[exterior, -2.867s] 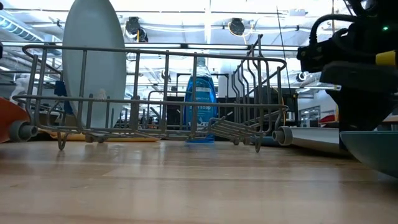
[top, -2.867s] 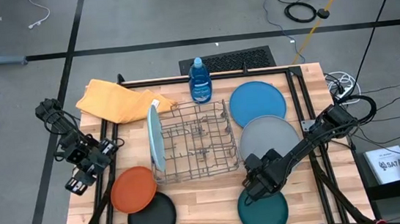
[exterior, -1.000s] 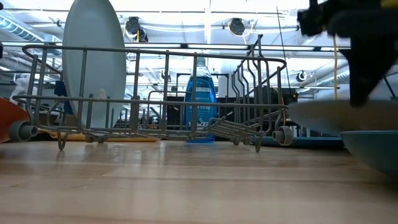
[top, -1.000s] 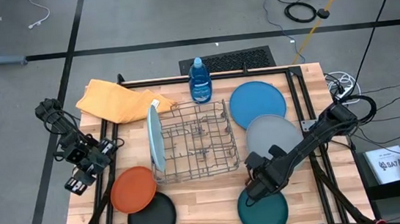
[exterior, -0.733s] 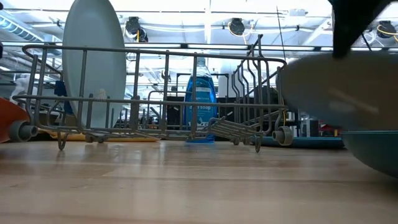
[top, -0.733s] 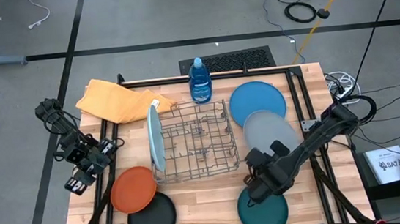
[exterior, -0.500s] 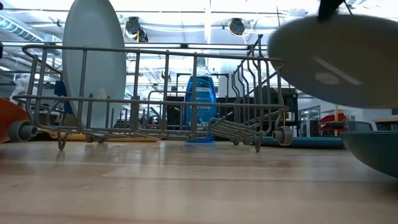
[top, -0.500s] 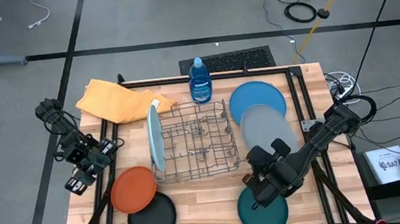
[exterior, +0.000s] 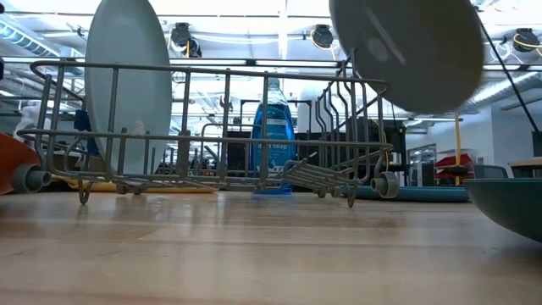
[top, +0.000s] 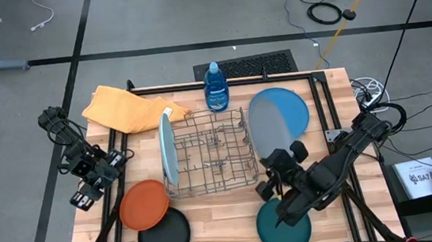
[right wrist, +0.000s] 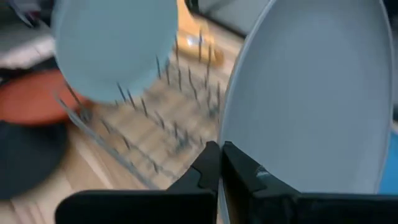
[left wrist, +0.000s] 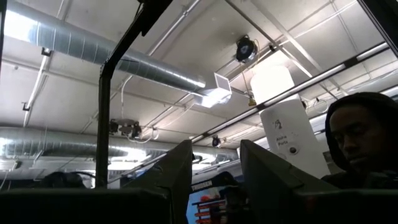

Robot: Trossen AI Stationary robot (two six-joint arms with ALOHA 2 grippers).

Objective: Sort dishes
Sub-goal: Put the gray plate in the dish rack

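My right gripper (top: pixel 278 159) is shut on the grey plate (top: pixel 268 125), which hangs tipped on edge just right of the wire rack (top: pixel 213 155); the low view shows this plate (exterior: pixel 406 51) high above the rack's right end. A light blue plate (top: pixel 168 148) stands on edge in the rack's left end. The blue plate (top: pixel 290 104) lies flat at the far right, and the dark teal plate (top: pixel 274 230) lies under my right arm. Orange (top: pixel 145 205) and black (top: pixel 163 235) plates lie near left. My left gripper (left wrist: pixel 214 180) waits open off the table's left edge, pointing up. My right gripper pinches the grey plate's rim (right wrist: pixel 231 147) at its near edge between the two fingers (right wrist: pixel 205 163). The fingers come from the table's near side. The plate is lifted clear of the table and tipped steeply, almost on edge, with its far part standing above the fingers.
A blue soap bottle (top: pixel 215 88) stands behind the rack and a yellow cloth (top: pixel 131 107) lies at the far left. The rack's upright tines (right wrist: pixel 180 118) lie between the two standing plates. A person (left wrist: pixel 360 143) shows in the left wrist view.
My right gripper has risen and turned, carrying the grey plate up off the table and toward the rack. The plate has gone from lying nearly flat to standing almost on edge, high over the rack's right end.
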